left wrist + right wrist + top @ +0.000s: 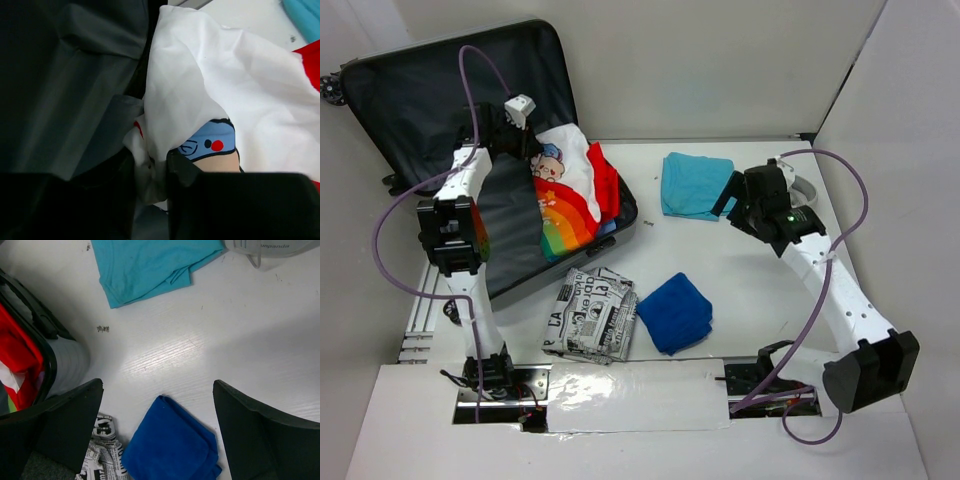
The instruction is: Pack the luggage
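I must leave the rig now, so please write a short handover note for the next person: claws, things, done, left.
Left claw: opening on the cartoon shirt, over the open suitcase.
Right claw: open, empty, above the table.
Shirt lies partly in the suitcase, one side over its rim.
On the table, not packed: light blue shirt, dark blue cloth, newsprint cloth.
Left to do: tuck the shirt in, pack those three.
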You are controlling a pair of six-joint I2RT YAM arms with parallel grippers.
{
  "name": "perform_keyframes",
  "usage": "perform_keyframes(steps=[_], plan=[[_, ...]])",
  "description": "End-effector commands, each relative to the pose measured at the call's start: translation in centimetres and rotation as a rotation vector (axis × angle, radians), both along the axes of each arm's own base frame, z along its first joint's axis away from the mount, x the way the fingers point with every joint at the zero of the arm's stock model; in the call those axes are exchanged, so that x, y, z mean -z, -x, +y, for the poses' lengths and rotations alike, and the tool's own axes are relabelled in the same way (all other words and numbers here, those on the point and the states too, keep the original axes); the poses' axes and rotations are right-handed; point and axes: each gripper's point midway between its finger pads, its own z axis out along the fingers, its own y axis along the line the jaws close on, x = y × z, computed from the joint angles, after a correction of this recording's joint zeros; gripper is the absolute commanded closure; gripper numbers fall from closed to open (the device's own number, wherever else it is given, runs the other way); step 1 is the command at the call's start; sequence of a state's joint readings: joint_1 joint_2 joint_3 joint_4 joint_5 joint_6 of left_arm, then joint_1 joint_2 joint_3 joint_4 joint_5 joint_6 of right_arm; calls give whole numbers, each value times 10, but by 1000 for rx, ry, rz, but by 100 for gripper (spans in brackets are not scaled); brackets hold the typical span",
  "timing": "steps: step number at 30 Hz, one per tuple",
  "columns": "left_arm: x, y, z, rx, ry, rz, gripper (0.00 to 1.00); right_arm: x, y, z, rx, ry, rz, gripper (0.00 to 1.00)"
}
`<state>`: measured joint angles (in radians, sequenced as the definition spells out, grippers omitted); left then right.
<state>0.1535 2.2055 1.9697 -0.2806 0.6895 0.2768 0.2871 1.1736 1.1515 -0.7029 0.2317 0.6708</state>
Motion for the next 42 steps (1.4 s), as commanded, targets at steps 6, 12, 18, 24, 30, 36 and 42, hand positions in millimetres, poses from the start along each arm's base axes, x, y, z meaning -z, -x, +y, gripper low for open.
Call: perform_keyframes(steps=[6,12,18,24,30,36,42], plan=[[19,-15,0,-173,-80,69,23,-7,-14,8,-43,-10,-31,3],[-13,16,19,-289,11,96,0,-10,-27,69,-336,-18,-93,7],[-46,34,25,-396,53,100,0,0,-42,172,-619,125,-108,6],[-38,58,21,-417,109,164,0,24,-75,254,-791,104,-98,6],[-7,92,14,-495,171,244,0,44,-107,298,-823,87,-75,10],[35,124,-2,-509,233,363,2,92,-126,312,-807,140,9,14],[48,136,-39,-442,240,403,9,106,-130,309,-766,155,33,24]])
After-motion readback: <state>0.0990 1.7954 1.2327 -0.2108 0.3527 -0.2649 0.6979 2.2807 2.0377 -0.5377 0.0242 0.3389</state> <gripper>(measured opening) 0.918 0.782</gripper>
